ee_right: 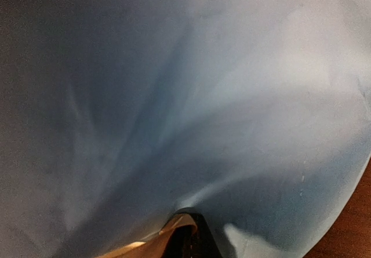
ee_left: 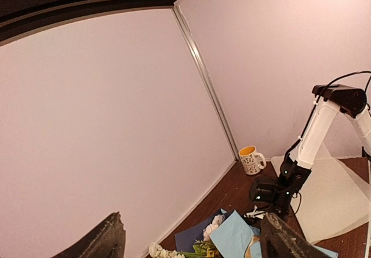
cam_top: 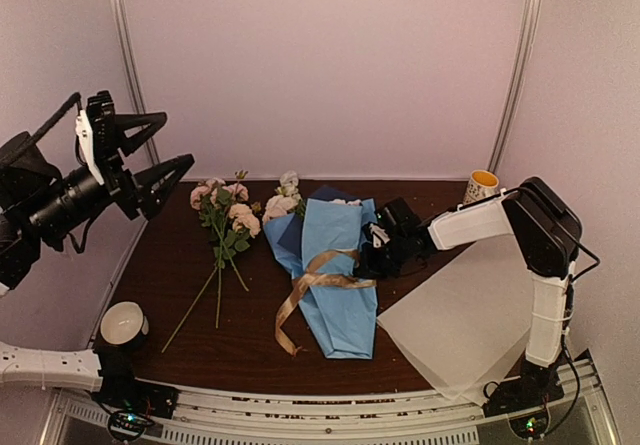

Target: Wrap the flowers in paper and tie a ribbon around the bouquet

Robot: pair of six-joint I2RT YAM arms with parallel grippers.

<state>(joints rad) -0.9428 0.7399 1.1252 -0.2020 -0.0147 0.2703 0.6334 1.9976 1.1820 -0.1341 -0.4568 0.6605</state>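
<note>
The bouquet [cam_top: 338, 227] lies in the middle of the table, a cone of light blue paper [cam_top: 340, 310] with white blooms of the flowers [cam_top: 281, 203] at its far, wide end. The tan-gold ribbon [cam_top: 312, 283] loops across the cone and trails toward the front. My right gripper [cam_top: 369, 256] is low against the cone's right side, shut on the ribbon [ee_right: 130, 247], with blue paper [ee_right: 191, 95] filling its view. My left gripper [cam_top: 173, 142] is raised high at the far left, open and empty, and its camera looks across at the walls, with the bouquet [ee_left: 232, 235] at the bottom edge of its view.
Loose pink flowers [cam_top: 228, 212] with long stems lie left of the bouquet. A pale translucent sheet [cam_top: 462, 317] covers the right front of the table. A yellow-lined mug [cam_top: 481, 185] stands at the back right, and a white round cup [cam_top: 122, 323] sits front left.
</note>
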